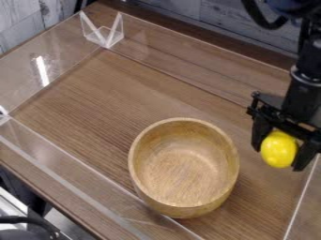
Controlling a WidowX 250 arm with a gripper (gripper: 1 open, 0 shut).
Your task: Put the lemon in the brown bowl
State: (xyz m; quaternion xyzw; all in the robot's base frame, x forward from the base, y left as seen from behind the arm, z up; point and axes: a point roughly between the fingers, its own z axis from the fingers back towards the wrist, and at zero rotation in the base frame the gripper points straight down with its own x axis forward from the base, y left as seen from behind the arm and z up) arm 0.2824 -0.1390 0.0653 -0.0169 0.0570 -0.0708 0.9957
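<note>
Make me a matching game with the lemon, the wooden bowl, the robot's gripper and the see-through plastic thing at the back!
Things:
1. lemon
2. brown bowl
3. gripper
4. clear plastic stand

Descriptions:
A. black, closed around the fruit
B. empty, near the front of the table
C. far back left corner
D. yellow, held to the right of the bowl

Pairs: 1-D, 2-B, 3-A, 4-C

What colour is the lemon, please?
Bright yellow; the lemon sits in the gripper, in the only camera view.
</note>
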